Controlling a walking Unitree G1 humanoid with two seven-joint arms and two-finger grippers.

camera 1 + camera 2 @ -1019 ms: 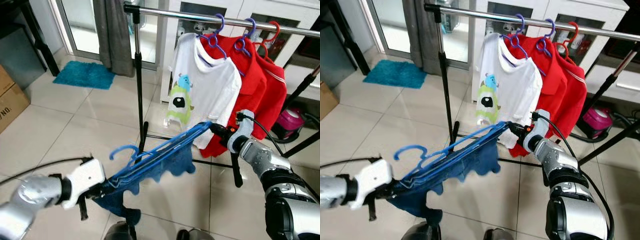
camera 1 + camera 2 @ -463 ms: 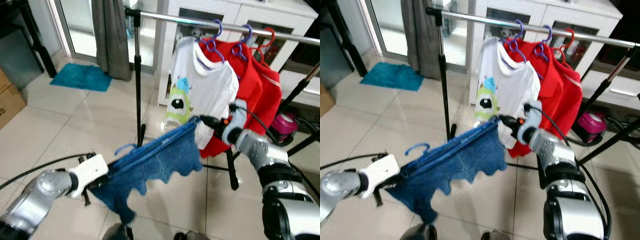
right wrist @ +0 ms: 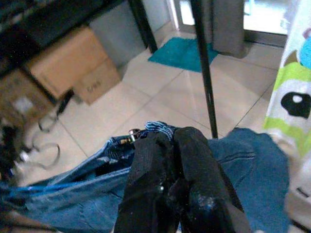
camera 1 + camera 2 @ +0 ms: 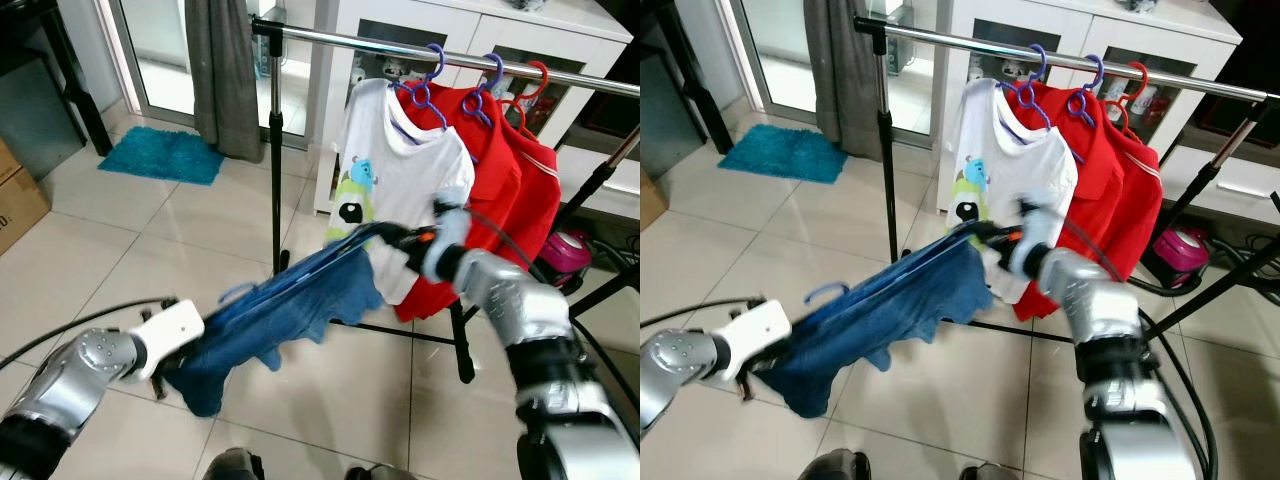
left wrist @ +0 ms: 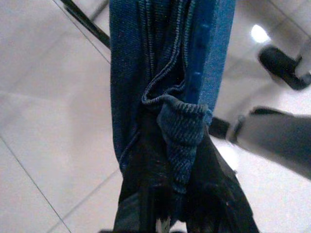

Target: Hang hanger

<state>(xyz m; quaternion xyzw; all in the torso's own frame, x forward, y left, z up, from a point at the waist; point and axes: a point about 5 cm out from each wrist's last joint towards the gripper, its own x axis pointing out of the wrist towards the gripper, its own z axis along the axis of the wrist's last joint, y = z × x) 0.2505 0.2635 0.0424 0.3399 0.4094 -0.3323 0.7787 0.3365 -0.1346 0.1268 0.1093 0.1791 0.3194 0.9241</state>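
Blue denim, a pair of shorts [image 4: 290, 310] on a blue plastic hanger [image 4: 238, 292], stretches across the middle of the frame between the two grippers. The left gripper [image 4: 170, 365], lower left, is clamped on one end of the cloth; its wrist view shows thick folded denim pinched between dark fingers [image 5: 141, 194]. The right gripper [image 4: 385, 235], centre right, has its fingers pressed together on the waistband at the other end. To hang it well, the small hook, poking up near the left end though blurred, likely needs lifting above the shiny metal rail [image 4: 400, 47] at the top and lowering onto the bare stretch left of the white cartoon T-shirt [image 4: 400, 190], keeping the load level. Red garments [image 4: 500, 190] hang on purple and red hangers alongside. Glossy pale tiles [image 4: 150, 230] cover the floor.
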